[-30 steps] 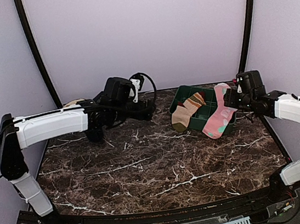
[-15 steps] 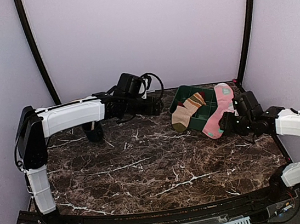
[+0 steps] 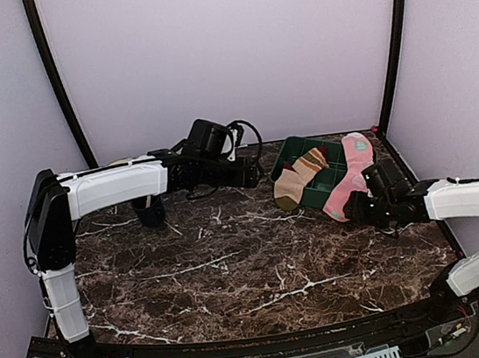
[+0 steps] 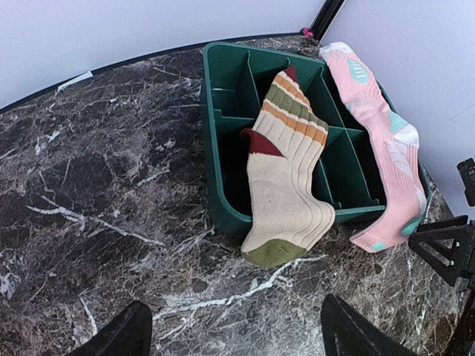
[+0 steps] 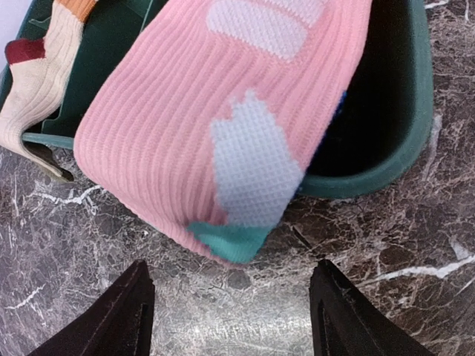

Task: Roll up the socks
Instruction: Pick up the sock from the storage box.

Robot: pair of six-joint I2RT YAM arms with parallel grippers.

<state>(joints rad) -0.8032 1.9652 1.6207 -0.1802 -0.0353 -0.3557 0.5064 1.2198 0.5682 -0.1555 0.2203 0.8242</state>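
Note:
Both socks hang over the front wall of a green compartment tray at the back right of the marble table. The tan striped sock has its olive toe on the table. To its right, the pink sock has its mint toe resting on the marble. My left gripper is open, just left of the tray, with the tan sock ahead of its fingers. My right gripper is open and low above the table. The pink sock's toe lies just in front of its spread fingertips, untouched.
A small black cup stands on the table under the left arm. Black frame posts rise at the back corners against the lilac walls. The tray's rounded right corner sits near the table's right edge.
The right gripper has come forward and down from beside the tray to the pink sock's toe. The left arm reached right toward the tray, then held. Both stayed open.

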